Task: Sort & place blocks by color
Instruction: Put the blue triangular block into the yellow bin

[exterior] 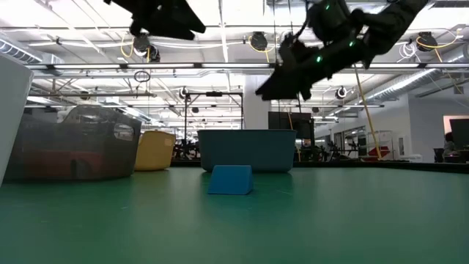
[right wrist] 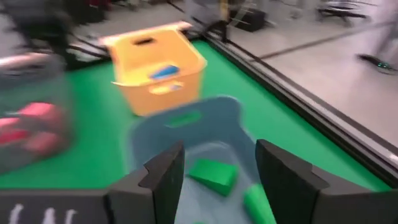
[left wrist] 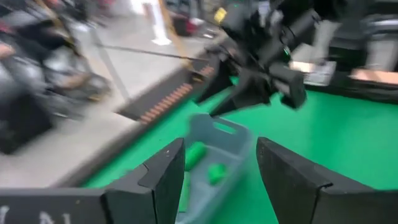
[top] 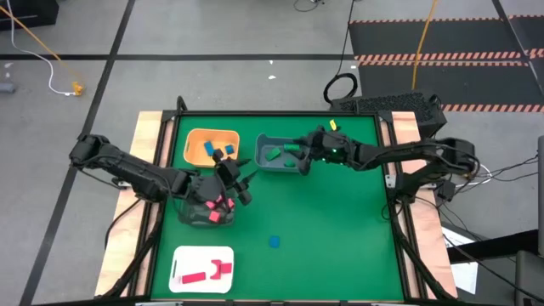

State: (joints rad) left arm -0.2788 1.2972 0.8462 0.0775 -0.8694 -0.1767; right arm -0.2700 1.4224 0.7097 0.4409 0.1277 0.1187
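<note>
Your right tool [top: 303,159], released and empty above the grey bin [top: 280,155], sits farther from the lone blue block [top: 274,242] than your left tool [top: 240,183], also released.

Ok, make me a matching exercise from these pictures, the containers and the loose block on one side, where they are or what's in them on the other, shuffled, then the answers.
Column one
1. orange bin
2. grey bin
3. white tray
4. loose blue block

Column two
A. lies alone on the green mat
B. holds green blocks
C. holds red pieces, at the table's near edge
D. holds blue blocks

Pairs: 1-D, 2-B, 3-C, 4-A
</note>
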